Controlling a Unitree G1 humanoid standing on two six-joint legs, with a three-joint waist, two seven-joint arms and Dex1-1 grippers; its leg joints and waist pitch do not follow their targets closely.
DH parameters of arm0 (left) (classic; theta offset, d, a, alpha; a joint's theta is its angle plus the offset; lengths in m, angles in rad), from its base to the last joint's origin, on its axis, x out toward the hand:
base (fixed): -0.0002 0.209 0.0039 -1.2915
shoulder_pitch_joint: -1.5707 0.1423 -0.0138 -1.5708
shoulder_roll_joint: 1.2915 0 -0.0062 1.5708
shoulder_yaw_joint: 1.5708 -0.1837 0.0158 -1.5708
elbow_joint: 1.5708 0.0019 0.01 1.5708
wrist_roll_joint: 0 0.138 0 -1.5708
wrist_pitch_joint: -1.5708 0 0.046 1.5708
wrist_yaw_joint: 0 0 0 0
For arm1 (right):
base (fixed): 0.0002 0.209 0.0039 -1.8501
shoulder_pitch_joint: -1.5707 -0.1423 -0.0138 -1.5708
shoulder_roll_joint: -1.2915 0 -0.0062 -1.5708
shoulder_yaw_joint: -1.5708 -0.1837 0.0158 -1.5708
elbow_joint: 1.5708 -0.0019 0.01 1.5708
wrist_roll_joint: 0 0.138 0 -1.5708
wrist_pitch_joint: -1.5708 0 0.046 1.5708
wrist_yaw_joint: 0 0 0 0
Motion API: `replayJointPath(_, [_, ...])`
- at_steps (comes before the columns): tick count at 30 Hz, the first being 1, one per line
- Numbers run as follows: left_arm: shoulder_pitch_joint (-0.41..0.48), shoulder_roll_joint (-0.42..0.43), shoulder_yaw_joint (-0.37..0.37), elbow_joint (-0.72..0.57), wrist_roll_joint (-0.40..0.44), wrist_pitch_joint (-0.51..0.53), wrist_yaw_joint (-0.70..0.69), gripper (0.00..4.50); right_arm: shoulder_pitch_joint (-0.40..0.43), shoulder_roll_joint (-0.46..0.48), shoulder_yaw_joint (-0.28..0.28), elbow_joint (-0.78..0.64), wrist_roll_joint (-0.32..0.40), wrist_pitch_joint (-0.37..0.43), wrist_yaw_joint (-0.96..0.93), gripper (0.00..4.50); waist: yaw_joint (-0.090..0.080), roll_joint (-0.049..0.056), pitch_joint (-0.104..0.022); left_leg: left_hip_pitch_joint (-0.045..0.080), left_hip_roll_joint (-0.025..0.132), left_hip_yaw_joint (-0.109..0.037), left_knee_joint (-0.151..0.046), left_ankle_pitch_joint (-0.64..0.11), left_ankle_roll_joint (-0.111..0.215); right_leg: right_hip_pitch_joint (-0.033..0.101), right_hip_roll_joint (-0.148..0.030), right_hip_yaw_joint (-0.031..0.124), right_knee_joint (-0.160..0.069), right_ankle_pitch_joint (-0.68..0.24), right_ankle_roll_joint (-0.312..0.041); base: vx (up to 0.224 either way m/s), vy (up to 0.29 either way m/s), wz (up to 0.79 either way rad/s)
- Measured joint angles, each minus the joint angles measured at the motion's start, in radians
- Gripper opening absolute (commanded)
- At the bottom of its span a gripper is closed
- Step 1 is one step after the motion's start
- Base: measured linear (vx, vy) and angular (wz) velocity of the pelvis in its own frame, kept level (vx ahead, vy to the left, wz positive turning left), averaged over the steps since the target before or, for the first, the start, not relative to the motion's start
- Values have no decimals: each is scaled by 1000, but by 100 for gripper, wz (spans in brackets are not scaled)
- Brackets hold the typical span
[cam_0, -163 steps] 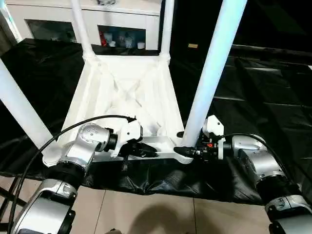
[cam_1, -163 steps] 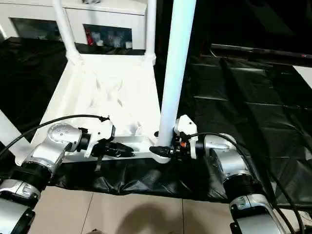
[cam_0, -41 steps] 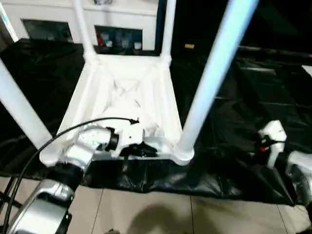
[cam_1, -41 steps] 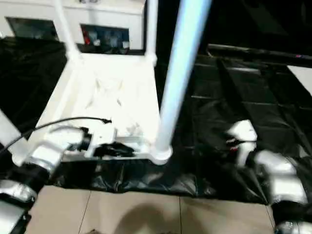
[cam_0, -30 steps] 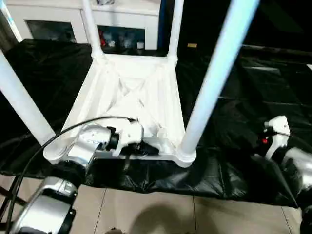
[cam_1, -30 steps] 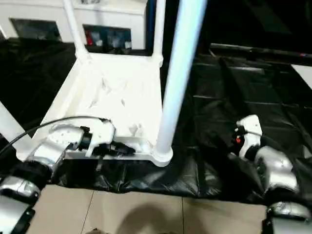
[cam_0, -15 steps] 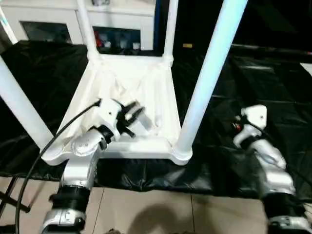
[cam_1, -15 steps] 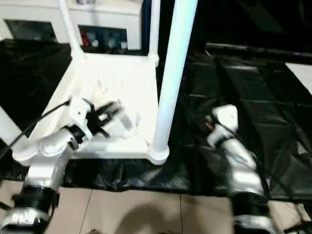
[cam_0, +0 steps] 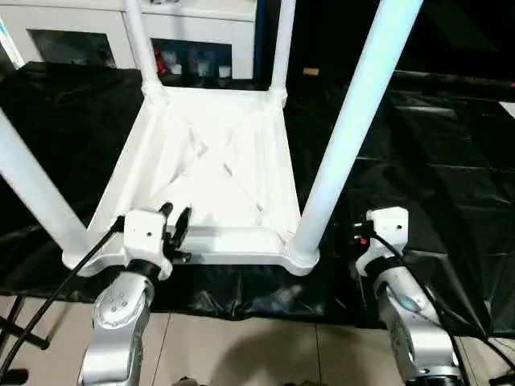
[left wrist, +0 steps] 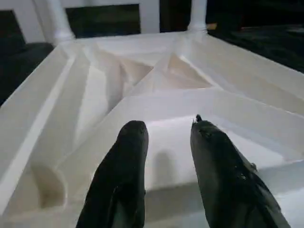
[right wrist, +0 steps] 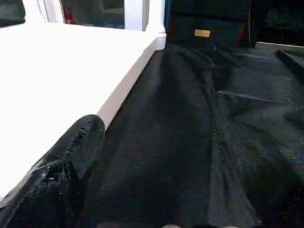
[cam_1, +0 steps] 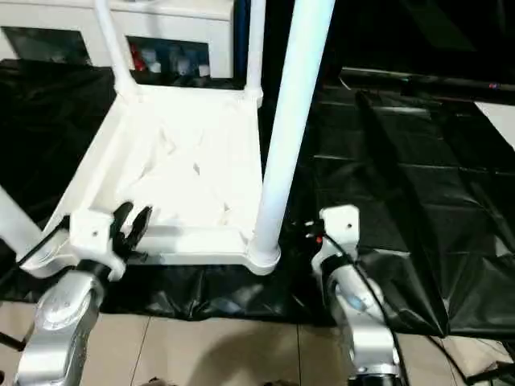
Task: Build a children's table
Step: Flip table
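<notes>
The white children's table (cam_0: 217,161) lies upside down on the black-draped table, its ribbed underside facing up. All four legs stand in the corner sockets: near right leg (cam_0: 346,137), near left leg (cam_0: 32,193), and two far legs (cam_0: 137,40) (cam_0: 282,44). My left gripper (cam_0: 175,214) hovers open just over the near rim (left wrist: 213,109), with nothing between its fingers (left wrist: 130,156). My right gripper (cam_0: 364,235) sits low beside the near right socket (cam_0: 302,256), apart from it, above the black cloth (right wrist: 199,133).
A white glass-door cabinet (cam_0: 193,32) stands behind the draped table (cam_0: 426,161). The table's front edge runs just below the white rim, with tiled floor (cam_0: 241,354) beneath. A black cable (cam_0: 48,297) trails from my left arm.
The right gripper has let go of the near right leg's base, and the left one has left the table's near edge. The left one lifted over the underside, then came back to the rim, open. The right swung away, then returned beside the socket.
</notes>
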Motion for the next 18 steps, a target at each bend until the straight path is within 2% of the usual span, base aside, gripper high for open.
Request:
replayJointPath(5, [23, 8, -1, -37, -13, 31, 15, 169, 15, 8, 18, -26, -8, 43, -3, 450, -2, -2, 1, 1, 0, -1, 0, 0, 0, 3, 0, 1, 0, 1, 1, 0, 0, 0])
replayJointPath(7, [24, 11, -2, -37, -13, 41, 19, 169, 15, 8, 23, -35, -9, 46, -4, 450, -3, -2, 0, -5, 0, -2, 1, 2, -3, 2, 1, 1, 0, 4, 1, 0, 0, 0])
replayJointPath(8, [24, 11, -2, -40, -13, 46, 19, 169, 15, 8, 27, -43, -9, 50, -6, 450, -3, -1, -2, -12, 1, -4, 3, 12, 5, -3, 4, 1, 0, 10, -6, 0, 0, 0])
replayJointPath(9, [24, 14, -4, -43, -10, 51, 19, 169, 15, 7, 30, -45, -9, 52, -8, 450, -4, -1, -9, -25, 1, -5, 8, 16, 11, -14, 6, 0, 1, 14, -7, 0, 0, 0])
replayJointPath(10, [24, 20, -9, -51, -3, 58, 19, 169, 16, 7, 31, -46, -9, 53, -9, 450, -5, 0, -14, -39, 1, -7, 14, 19, 16, -30, 7, 0, 1, 19, -7, 0, 0, 0])
replayJointPath(11, [24, 23, -14, -59, 6, 66, 19, 169, 19, 6, 31, -46, -9, 54, -12, 450, -7, 2, -17, -59, 0, -7, 22, 21, 24, -45, 8, -1, 1, 26, -7, 0, 0, 0])
replayJointPath(13, [24, 23, -15, -61, 8, 77, 20, 169, 32, 6, 31, -46, -9, 54, -21, 450, -6, 6, -18, -76, 2, -9, 31, 23, 31, -55, 8, -5, -4, 38, -9, -88, 26, -1])
replayJointPath(14, [26, 24, -13, -61, 8, 83, 20, 169, 44, 6, 30, -46, -8, 55, -22, 450, -9, 10, -14, -72, 8, -9, 29, 24, 32, -49, 7, -9, -18, 43, -4, -96, 32, -3])
replayJointPath(15, [27, 25, -12, -60, 8, 86, 20, 169, 48, 5, 29, -45, -8, 55, -22, 450, -14, 18, -8, -61, 13, -9, 29, 16, 19, -37, 7, -19, -30, 41, 0, -119, 45, -9])
replayJointPath(16, [28, 29, -12, -61, 8, 88, 20, 169, 48, 5, 29, -44, -8, 56, -22, 450, -22, 27, 1, -44, 19, -10, 28, 13, 15, -17, 6, -33, -47, 38, 4, -120, 58, -18])
replayJointPath(17, [29, 37, -12, -62, 8, 89, 21, 169, 45, 6, 29, -45, -8, 56, -22, 450, -28, 39, 9, -28, 21, -23, 21, 12, 13, 15, 6, -51, -58, 23, 11, -120, 58, -18])
replayJointPath(18, [27, 47, -13, -64, 8, 90, 21, 169, 48, 8, 28, -46, -8, 56, -22, 450, -21, 41, 17, -22, 21, -25, 17, 12, 13, 27, 3, -46, -5, -24, 8, -136, 44, -7])
